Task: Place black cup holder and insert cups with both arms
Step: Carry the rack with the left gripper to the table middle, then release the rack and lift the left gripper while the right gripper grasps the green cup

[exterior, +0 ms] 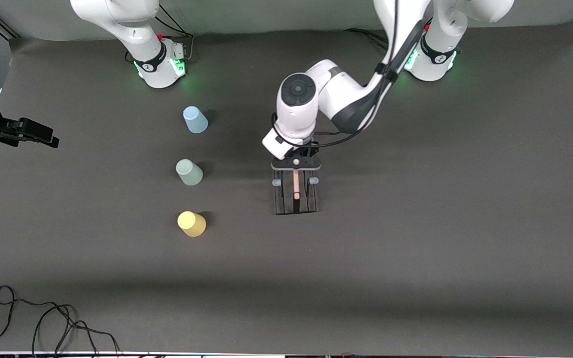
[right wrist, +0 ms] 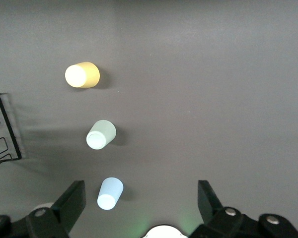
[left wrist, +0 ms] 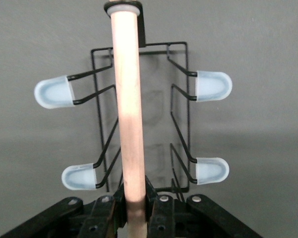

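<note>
The black cup holder (exterior: 295, 195) is at the middle of the table, its wooden rod handle (exterior: 296, 186) on top and pale-blue-tipped pegs (left wrist: 53, 92) sticking out at both sides. My left gripper (exterior: 296, 166) is shut on one end of the rod (left wrist: 129, 109). I cannot tell whether the holder's base touches the table. Three cups stand in a row toward the right arm's end: light blue (exterior: 195, 120) farthest from the front camera, grey-green (exterior: 189, 172) in the middle, yellow (exterior: 192, 223) nearest. My right gripper (right wrist: 141, 198) hangs open high off to the side of the cups, holding nothing.
My right gripper juts in at the table's edge on the right arm's end. Loose cables (exterior: 43, 323) lie near the front edge. The holder's wire edge (right wrist: 5, 134) shows in the right wrist view, beside the cups.
</note>
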You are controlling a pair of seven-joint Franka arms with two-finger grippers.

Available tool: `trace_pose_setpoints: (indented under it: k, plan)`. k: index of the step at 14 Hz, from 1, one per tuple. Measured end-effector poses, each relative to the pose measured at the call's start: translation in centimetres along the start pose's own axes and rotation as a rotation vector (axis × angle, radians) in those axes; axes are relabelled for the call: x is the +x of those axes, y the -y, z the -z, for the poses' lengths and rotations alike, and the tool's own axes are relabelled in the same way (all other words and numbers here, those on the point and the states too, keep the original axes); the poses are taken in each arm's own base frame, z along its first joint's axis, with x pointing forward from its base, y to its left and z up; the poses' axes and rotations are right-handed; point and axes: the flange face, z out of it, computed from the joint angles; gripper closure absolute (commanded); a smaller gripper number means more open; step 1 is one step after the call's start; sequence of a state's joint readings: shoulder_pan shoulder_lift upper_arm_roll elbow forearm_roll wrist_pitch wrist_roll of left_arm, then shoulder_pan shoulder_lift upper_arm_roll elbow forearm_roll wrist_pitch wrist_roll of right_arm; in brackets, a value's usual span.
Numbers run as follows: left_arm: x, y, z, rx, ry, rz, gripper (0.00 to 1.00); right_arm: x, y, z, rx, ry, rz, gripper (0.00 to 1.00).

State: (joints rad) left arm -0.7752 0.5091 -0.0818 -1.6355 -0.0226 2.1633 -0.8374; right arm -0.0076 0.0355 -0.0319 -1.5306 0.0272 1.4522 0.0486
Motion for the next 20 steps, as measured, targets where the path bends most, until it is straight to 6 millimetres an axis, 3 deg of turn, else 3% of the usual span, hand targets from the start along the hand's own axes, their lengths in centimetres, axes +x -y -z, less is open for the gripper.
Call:
trace_pose_setpoints:
  k: [1, 3, 6, 7, 10, 12, 14, 17, 20]
  plan:
    - [-0.1, -0.3, -0.4, 0.001, 0.002, -0.004, 1.00, 0.0, 0.0, 0.0, 0.000, 0.000, 0.000, 0.00]
    - [0.2, -0.5, -0.3, -0.004, -0.003, -0.003, 0.67, 0.0, 0.0, 0.0, 0.000, 0.000, 0.000, 0.00]
    - [0.5, -0.6, 0.3, -0.010, -0.013, -0.002, 0.06, -0.1, 0.1, -0.7, -0.001, 0.018, 0.002, 0.00]
    - [0.6, -0.7, 0.5, -0.013, -0.016, -0.002, 0.01, -0.3, 0.2, -1.4, -0.001, 0.026, 0.004, 0.00]
    - [1.7, -0.5, 1.9, -0.026, -0.039, 0.011, 0.00, -1.3, 0.9, -4.4, 0.006, -0.011, 0.018, 0.00]
    - [3.8, 0.9, 5.4, -0.044, -0.066, 0.046, 0.00, -2.5, 2.8, -7.4, 0.008, -0.039, 0.047, 0.00]
    - [5.7, 3.8, 9.8, -0.036, -0.068, 0.093, 0.00, -3.2, 4.7, -10.8, 0.008, -0.063, 0.070, 0.00]
    - [7.4, 10.2, 15.9, 0.024, -0.046, 0.141, 0.00, -3.8, 7.8, -16.6, 0.012, -0.096, 0.044, 0.00]
    - [9.6, 20.7, 21.0, 0.068, -0.005, 0.100, 0.00, -5.0, 11.3, -21.7, 0.071, -0.070, -0.022, 0.00]
